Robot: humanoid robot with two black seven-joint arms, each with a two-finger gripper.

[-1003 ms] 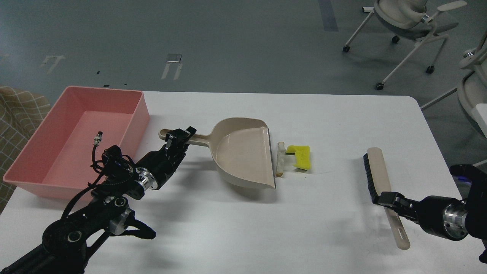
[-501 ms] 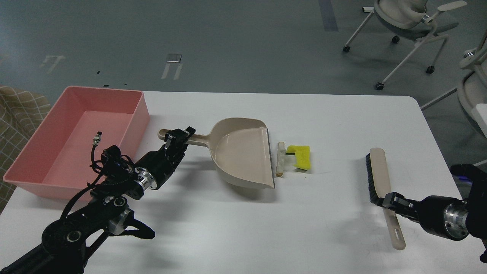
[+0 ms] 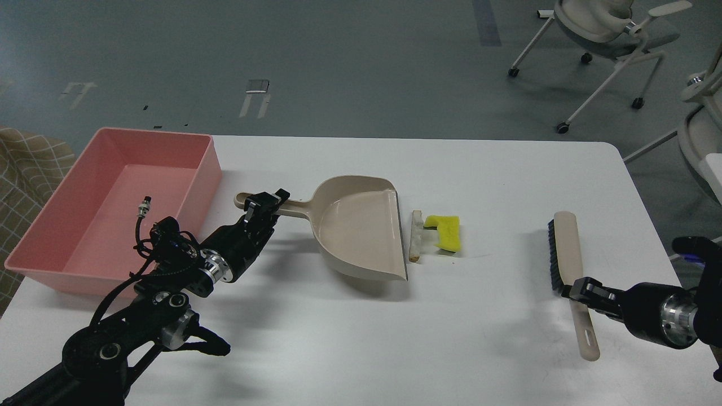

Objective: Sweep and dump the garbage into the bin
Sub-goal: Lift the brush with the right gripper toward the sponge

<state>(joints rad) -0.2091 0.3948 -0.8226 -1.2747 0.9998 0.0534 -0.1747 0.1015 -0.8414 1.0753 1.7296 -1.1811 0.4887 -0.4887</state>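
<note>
Head view: left end effector (image 3: pixel 263 204) clamped on the handle of the beige dustpan (image 3: pixel 361 231), pan mouth facing right, lip just beside the bread-like slice (image 3: pixel 416 235). Yellow sponge piece (image 3: pixel 445 231) touching or just beside the slice, on its far side from the pan. Right end effector (image 3: pixel 582 290) closed on the handle of the brush (image 3: pixel 567 256), bristles leftward, well apart from the scraps. Pink bin (image 3: pixel 203 169) at tabletop's left, no scraps inside. Judged progress: both tools grasped; sweeping, lifting and dumping all remaining. White tabletop (image 3: pixel 479 327), grey floor beyond, wheeled chairs (image 3: pixel 609 34) at upper right.
</note>
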